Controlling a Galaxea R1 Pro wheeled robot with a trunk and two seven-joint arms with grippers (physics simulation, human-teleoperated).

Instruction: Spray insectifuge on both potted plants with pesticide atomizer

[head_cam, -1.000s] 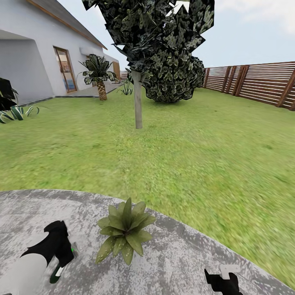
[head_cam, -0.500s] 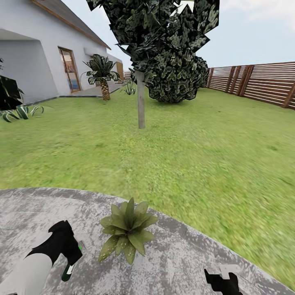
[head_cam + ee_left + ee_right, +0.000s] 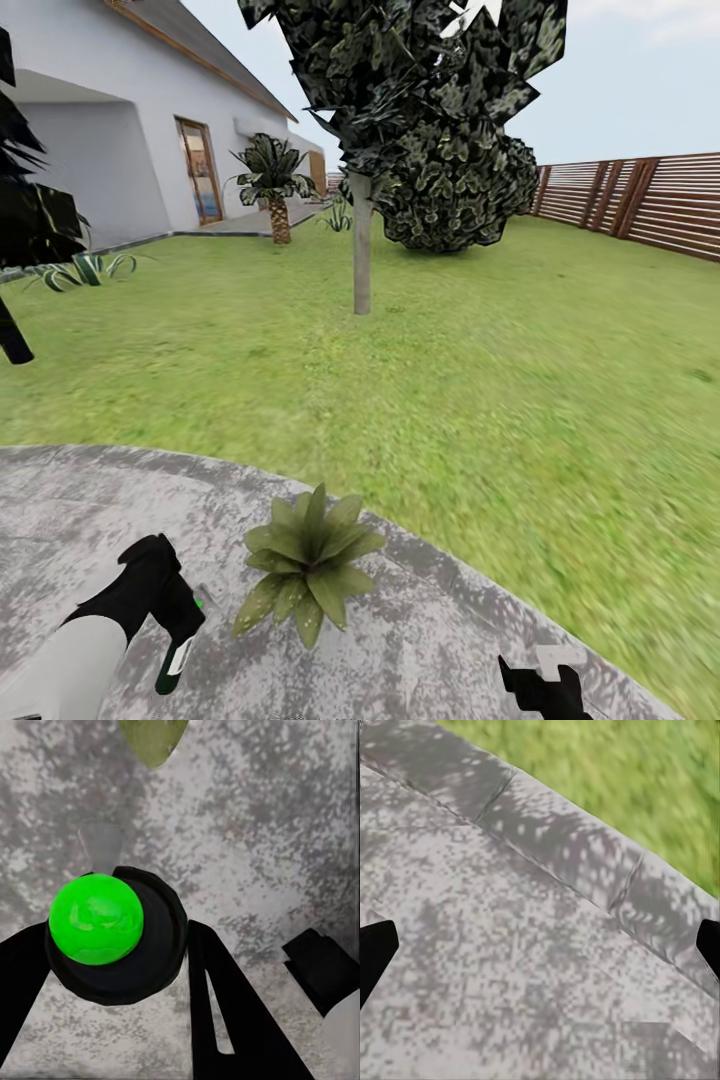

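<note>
my left gripper [image 3: 172, 640] hangs low over the grey paving [image 3: 440, 630], pinching the atomizer [image 3: 176, 660], whose dark body with a white label pokes out below my fingers. in the left wrist view the bottle [image 3: 112, 934] sits between my two black fingers [image 3: 232, 1012], seen end-on as a dark round with a bright green cap facing the camera, and one olive leaf tip [image 3: 154, 739] of the plant shows just past it.

the potted plant [image 3: 305, 565] is a low rosette of pointed leaves standing on the paving just to the right of my left gripper, near the curved stone edge where the lawn [image 3: 480, 380] begins. its pot is hidden under the leaves.

my right gripper [image 3: 545, 690] sits at the lower edge of the head view, above bare paving, and its fingertips [image 3: 375, 952] stand wide apart in the right wrist view with nothing between them.

beyond the lawn stand a slim tree trunk [image 3: 362, 245], a round dark bush [image 3: 455, 195], a slatted fence [image 3: 640, 200] and a white house [image 3: 110, 140].
</note>
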